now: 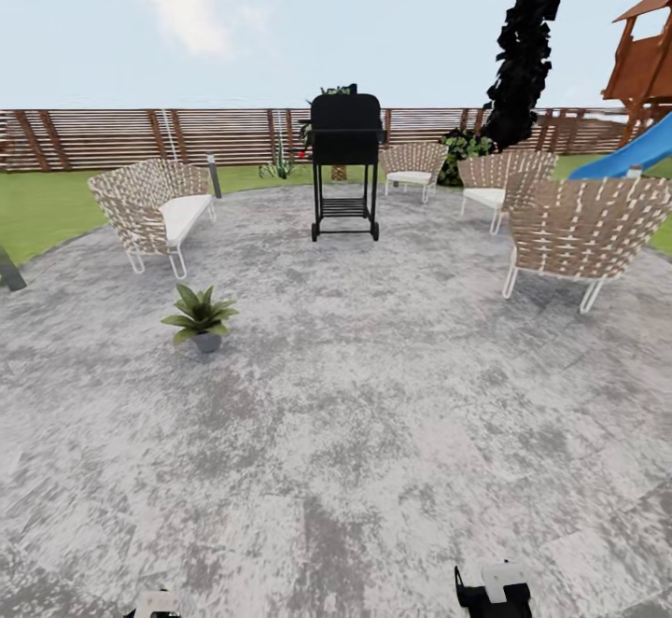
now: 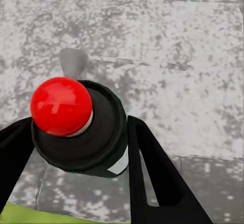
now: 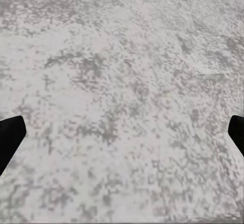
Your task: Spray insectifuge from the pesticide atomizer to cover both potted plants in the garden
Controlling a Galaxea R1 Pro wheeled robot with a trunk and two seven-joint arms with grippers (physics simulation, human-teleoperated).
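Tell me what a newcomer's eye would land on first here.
The red-capped pesticide atomizer sits between the left gripper fingers, large in the left wrist view. In the head view, a black grill stands mid-patio before the fence, and a potted plant sits alone on the paving near the wicker bench.

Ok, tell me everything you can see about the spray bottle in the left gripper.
The pesticide atomizer appears in the left wrist view, seen from its top end: a round dark body with a glossy red dome cap, a thin silver ring beneath it, and a pale label patch on its side. It sits between the left gripper's two dark fingers, which press against either side, held above grey mottled paving. Its lower part is hidden.
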